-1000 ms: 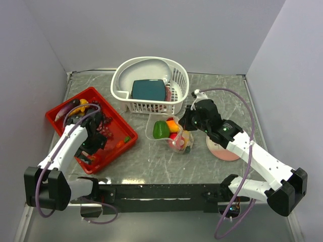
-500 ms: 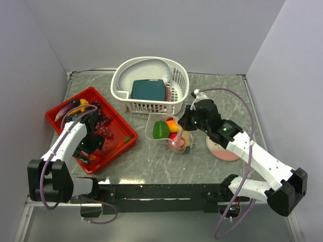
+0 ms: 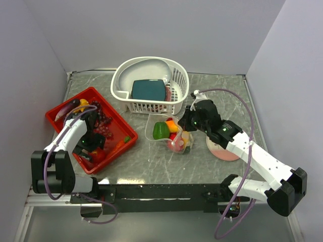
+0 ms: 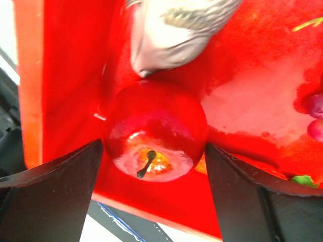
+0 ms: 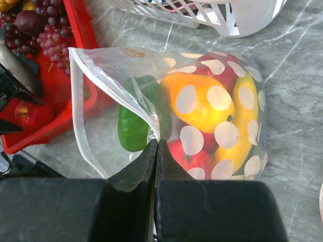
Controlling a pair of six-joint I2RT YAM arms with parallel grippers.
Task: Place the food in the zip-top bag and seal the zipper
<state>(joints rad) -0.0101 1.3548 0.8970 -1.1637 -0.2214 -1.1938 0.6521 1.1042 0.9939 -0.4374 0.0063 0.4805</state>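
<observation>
Left claw [image 4: 154,146]: down in the red tray [image 3: 58,115], one jaw on each side of an apple [image 4: 156,126] and right against its skin; I cannot tell whether it is squeezing yet.
Right claw [image 5: 157,146]: closed tight on the front lip of the bag [image 5: 186,98], holding the mouth open toward the tray.
Bag: lies on the table between the tray and the right arm, already bulging with a pepper [image 5: 132,126], an orange piece [image 5: 197,101], a banana [image 5: 242,126] and something red.
Zipper [image 5: 74,101]: unsealed, curving round the open mouth.
Risk, grip: the apple is round and glossy, so a pinch off its middle would likely squirt it out.
Risk, snag: a grey fish-shaped toy [image 4: 171,30] touches the apple and the tray wall sits just beside one jaw; either could catch on the lift.
Risk, bag: it is held by one pinch only, so the mouth may sag; being full, it may not take more or zip over the bulge.
Around: grapes [image 5: 50,40] in the tray; a white basket [image 3: 151,107] with a teal block [image 3: 149,89] behind the bag; a pink plate [image 3: 222,151] under the right arm.
</observation>
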